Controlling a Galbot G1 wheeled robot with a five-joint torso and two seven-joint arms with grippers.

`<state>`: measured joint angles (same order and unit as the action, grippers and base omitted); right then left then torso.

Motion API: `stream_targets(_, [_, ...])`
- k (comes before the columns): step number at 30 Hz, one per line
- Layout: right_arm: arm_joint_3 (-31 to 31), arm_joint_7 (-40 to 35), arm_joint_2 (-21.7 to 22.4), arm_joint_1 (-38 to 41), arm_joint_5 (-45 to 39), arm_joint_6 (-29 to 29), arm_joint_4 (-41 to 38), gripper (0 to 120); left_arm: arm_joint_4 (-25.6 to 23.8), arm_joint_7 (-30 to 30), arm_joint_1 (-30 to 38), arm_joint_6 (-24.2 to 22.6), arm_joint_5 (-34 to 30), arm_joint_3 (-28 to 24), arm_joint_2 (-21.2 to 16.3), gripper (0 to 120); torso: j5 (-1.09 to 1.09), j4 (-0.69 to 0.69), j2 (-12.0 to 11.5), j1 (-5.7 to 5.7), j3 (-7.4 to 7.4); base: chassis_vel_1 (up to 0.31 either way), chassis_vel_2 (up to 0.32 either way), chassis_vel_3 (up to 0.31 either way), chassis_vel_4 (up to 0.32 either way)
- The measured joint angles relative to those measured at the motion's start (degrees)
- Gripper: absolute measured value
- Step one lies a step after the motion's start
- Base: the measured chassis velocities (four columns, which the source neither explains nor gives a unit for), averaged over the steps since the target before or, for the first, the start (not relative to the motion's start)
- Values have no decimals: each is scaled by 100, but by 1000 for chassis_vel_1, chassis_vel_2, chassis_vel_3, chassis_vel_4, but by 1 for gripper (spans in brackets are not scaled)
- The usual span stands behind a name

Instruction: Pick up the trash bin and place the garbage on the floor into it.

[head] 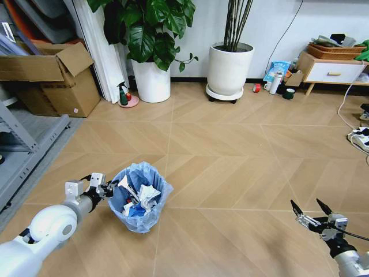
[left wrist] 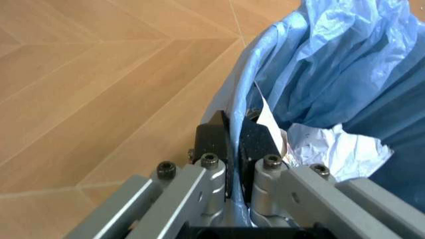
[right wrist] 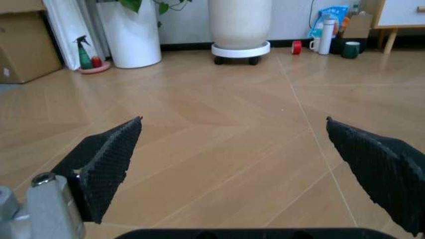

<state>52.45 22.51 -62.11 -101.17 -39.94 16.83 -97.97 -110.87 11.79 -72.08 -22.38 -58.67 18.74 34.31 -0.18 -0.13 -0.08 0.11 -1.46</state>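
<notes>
The trash bin [head: 138, 199] is held up off the tan chevron floor [head: 230, 167] at the lower left, lined with a crinkled light-blue bag. My left gripper [head: 110, 187] is shut on the bin's rim at its left side; the left wrist view shows its black fingertips [left wrist: 256, 137] pinching the rim and bag [left wrist: 332, 64]. Crumpled white paper and other garbage [head: 141, 196] lies inside the bin, with white paper [left wrist: 335, 149] close to the fingers. My right gripper [head: 311, 213] hangs open at the lower right, above bare floor [right wrist: 232, 129], with nothing between its fingers.
Two white plant pots [head: 152, 81] [head: 229, 69] stand by the back wall. A green spray bottle on a pink dish [head: 125, 97] is beside them. A cardboard box [head: 55, 78] and grey shelving [head: 23, 144] are on the left. A low cabinet [head: 334, 69] and cables [head: 360, 138] are at the right.
</notes>
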Motion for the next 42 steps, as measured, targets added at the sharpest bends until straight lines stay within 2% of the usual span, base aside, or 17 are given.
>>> stream_targets(4, [2, 3, 1, -11, -8, 16, 6, 100, -4, 5, -1, -2, -1, -2, 2, 0, -2, 1, 0, 0, 0, 177, -129, -164, 138])
stream_targets(7, [5, 7, -1, -20, -13, 20, 7, 100, -16, 7, -9, -3, -1, -4, 3, 0, 5, 0, 0, 0, 0, 179, -173, -175, 170])
stream_targets(9, [11, 8, -1, -23, -15, 21, 3, 100, -23, 9, -9, -4, -2, -4, 4, 0, -2, -1, 0, 0, 0, 171, -193, -170, 200])
stream_targets(12, [13, 11, -7, -23, -17, 22, -6, 100, -33, 12, -9, -5, -2, -4, 2, 0, 4, 0, 0, 0, 0, 178, -195, -181, 199])
stream_targets(15, [14, 17, -18, -26, -17, 24, -13, 100, -37, 15, -23, -6, -2, 0, 3, 0, -3, 1, 0, -1, 0, 188, -175, -181, 176])
stream_targets(18, [14, 31, -30, -34, -15, 28, -14, 100, -40, 16, -44, -6, 0, 9, 10, 0, 6, 0, 0, -1, 0, 172, -170, -180, 173])
stream_targets(22, [19, 36, -27, -41, -14, 32, -15, 100, -40, 14, -61, -6, 4, 17, 15, 0, -4, -1, 0, 0, 0, 148, -159, -159, 154])
stream_targets(24, [28, 39, -21, -45, -13, 32, -21, 100, -40, 14, -65, -6, 7, 26, 15, 0, 3, -1, 0, -1, 0, 157, -146, -156, 151])
stream_targets(27, [31, 41, -18, -45, -13, 33, -25, 100, -40, 13, -68, -6, 8, 27, 16, 0, -2, 1, 0, -1, 0, 158, -119, -149, 144])
stream_targets(30, [31, 43, -17, -45, -11, 32, -27, 100, -40, 13, -68, -6, 10, 28, 16, 0, 4, 1, 0, 0, 0, 124, -123, -130, 136])
stream_targets(42, [33, 43, -16, -47, -8, 32, -31, 100, -39, 9, -69, -4, 13, 31, 17, 0, -2, 2, 0, -1, 1, 138, -137, -137, 134])
